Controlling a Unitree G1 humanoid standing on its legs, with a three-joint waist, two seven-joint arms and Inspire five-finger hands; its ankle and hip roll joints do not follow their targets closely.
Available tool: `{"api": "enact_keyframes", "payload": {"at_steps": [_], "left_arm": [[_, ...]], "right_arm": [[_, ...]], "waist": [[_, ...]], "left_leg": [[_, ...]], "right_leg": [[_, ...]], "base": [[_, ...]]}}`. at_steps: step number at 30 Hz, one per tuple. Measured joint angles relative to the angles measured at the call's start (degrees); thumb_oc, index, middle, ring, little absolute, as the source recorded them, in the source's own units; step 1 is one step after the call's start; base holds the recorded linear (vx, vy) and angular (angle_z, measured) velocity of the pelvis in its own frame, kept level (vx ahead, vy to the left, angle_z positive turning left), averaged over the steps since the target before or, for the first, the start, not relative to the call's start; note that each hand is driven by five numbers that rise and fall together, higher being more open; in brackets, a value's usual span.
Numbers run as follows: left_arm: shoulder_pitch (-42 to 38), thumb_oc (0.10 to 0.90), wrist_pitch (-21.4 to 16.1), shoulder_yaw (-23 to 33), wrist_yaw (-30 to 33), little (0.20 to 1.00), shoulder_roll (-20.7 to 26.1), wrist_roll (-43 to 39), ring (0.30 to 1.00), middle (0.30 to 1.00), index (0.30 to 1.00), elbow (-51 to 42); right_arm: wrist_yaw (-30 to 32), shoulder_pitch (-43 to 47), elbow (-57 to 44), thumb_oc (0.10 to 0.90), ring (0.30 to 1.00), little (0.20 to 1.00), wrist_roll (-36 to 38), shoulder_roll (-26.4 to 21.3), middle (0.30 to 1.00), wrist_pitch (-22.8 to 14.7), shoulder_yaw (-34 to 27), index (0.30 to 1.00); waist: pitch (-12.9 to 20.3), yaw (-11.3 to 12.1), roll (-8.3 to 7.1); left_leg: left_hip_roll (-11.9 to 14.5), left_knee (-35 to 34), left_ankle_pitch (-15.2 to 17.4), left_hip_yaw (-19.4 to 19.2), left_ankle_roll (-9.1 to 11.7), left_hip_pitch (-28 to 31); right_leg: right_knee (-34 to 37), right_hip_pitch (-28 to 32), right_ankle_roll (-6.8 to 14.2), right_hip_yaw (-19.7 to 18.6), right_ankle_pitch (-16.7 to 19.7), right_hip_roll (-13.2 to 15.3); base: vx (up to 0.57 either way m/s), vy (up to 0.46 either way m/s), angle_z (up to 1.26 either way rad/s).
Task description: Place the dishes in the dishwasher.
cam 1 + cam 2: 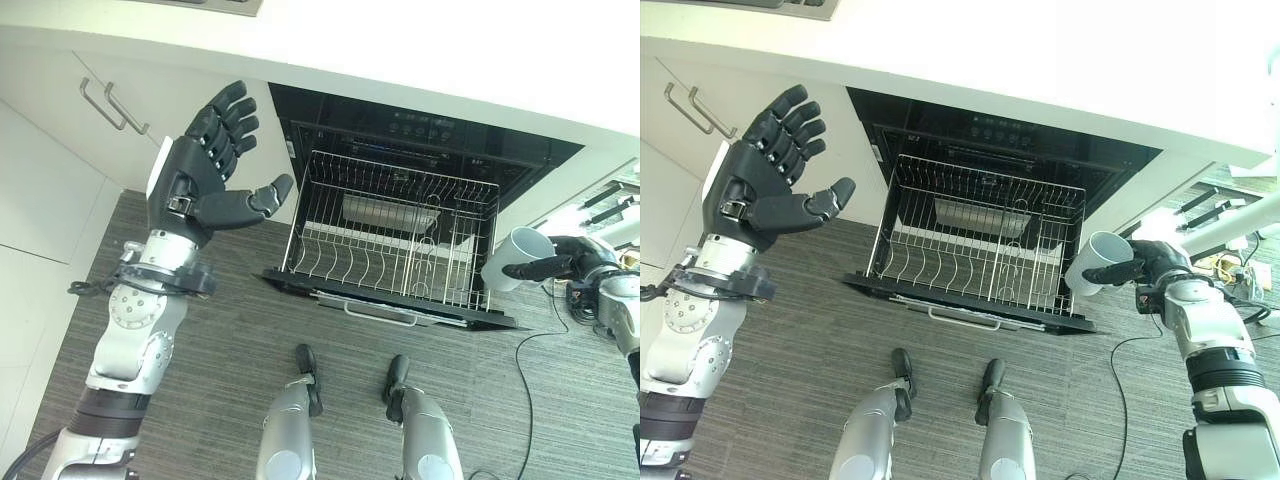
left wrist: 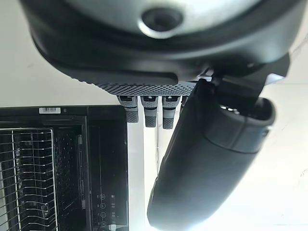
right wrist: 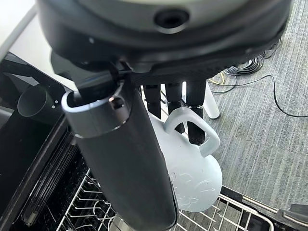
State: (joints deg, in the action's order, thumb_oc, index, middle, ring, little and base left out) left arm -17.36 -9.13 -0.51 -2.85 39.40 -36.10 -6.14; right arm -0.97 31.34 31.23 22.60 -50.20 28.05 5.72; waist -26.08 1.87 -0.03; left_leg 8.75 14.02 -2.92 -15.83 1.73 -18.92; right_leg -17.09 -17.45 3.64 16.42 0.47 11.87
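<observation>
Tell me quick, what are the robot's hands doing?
Left hand: open, empty.
Right hand: shut on the mug.

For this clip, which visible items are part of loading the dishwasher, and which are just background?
Part of the job:
- white mug, held by its body in the right hand
- wire rack, pulled out of the open dishwasher
- left hand, raised, open and empty

Background:
- white cabinet doors with metal handles
- countertop
- grey floor
</observation>
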Motion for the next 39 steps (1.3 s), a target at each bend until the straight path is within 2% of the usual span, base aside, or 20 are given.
{"api": "enact_keyframes", "payload": {"at_steps": [6, 19, 24, 28, 37, 38, 39], "left_arm": [[-0.13, 0.800, -0.01, -0.51, -0.08, 0.900, 0.00, -1.82, 0.900, 0.900, 0.900, 1.14], [-0.43, 0.800, -0.01, -2.29, -0.06, 0.900, -0.01, -1.95, 0.900, 0.900, 0.900, 1.45], [-2.35, 0.800, -0.03, -4.58, -0.04, 0.900, -0.01, -1.97, 0.900, 0.900, 0.900, 1.66], [-3.77, 0.800, -0.04, -6.64, -0.20, 0.900, -0.01, -2.00, 0.900, 0.900, 0.900, 1.76], [-4.05, 0.800, -0.05, -6.64, 0.02, 0.900, -0.06, -2.08, 0.900, 0.900, 0.900, 1.77], [-4.06, 0.800, -0.04, -6.64, 0.02, 0.900, -0.06, -2.08, 0.900, 0.900, 0.900, 1.77], [-4.06, 0.800, -0.04, -6.64, 0.03, 0.900, -0.06, -2.08, 0.900, 0.900, 0.900, 1.77]], "right_arm": [[-0.44, 2.51, 0.78, 0.400, 0.300, 0.300, 0.09, 0.00, 0.300, -0.07, 2.59, 0.300], [-0.45, 5.18, 0.60, 0.400, 0.300, 0.300, 0.62, 0.35, 0.300, -0.21, 3.60, 0.300], [-0.36, 6.63, 1.97, 0.400, 0.300, 0.300, 2.37, 1.58, 0.300, -0.08, 5.12, 0.300], [-0.40, 9.39, 6.07, 0.400, 0.300, 0.300, 2.34, 2.08, 0.300, 0.38, 8.29, 0.300], [-0.59, 9.73, 7.00, 0.400, 0.300, 0.300, 2.15, 2.76, 0.300, 1.75, 9.33, 0.300], [-0.89, 9.73, 7.19, 0.478, 0.418, 0.418, 2.14, 2.76, 0.418, 1.78, 9.34, 0.418], [-1.08, 9.73, 7.41, 0.696, 0.745, 0.745, 2.15, 2.78, 0.745, 1.90, 9.35, 0.745]], "waist": [[-0.01, -0.07, 0.03], [-0.19, 0.03, 0.39], [-0.27, -0.02, 0.54], [-0.33, 1.29, 0.65], [-0.34, 1.38, 0.66], [-0.34, 1.39, 0.66], [-0.34, 1.39, 0.66]], "left_leg": [[-0.06, -0.04, 0.03, -0.03, 0.05, 0.01], [-0.39, -0.61, -0.20, -0.07, -0.29, 0.05], [-0.85, -0.91, -0.27, -0.03, -0.40, 0.11], [-1.01, -1.25, -0.47, 0.03, -0.65, 0.13], [-1.08, -1.51, -0.49, 0.14, -0.68, 0.07], [-1.09, -1.52, -0.49, 0.17, -0.68, 0.06], [-1.09, -1.52, -0.49, 0.22, -0.68, 0.04]], "right_leg": [[0.09, -0.03, -0.01, -0.03, 0.02, 0.07], [0.27, -0.04, 0.06, 0.00, 0.06, 0.15], [0.32, -0.05, 0.26, 0.00, 0.19, 0.28], [0.40, -0.06, 0.28, 0.13, 0.21, 0.53], [0.50, -0.06, 0.30, 0.32, 0.19, 0.45], [0.50, -0.06, 0.30, 0.36, 0.18, 0.46], [0.50, -0.04, 0.31, 0.44, 0.17, 0.46]], "base": [[0.00, 0.017, 0.00], [0.00, 0.000, 0.00], [0.00, 0.000, 0.00], [0.00, 0.000, 0.00], [0.00, 0.000, 0.00], [0.00, 0.000, 0.00], [0.00, 0.000, 0.00]]}}
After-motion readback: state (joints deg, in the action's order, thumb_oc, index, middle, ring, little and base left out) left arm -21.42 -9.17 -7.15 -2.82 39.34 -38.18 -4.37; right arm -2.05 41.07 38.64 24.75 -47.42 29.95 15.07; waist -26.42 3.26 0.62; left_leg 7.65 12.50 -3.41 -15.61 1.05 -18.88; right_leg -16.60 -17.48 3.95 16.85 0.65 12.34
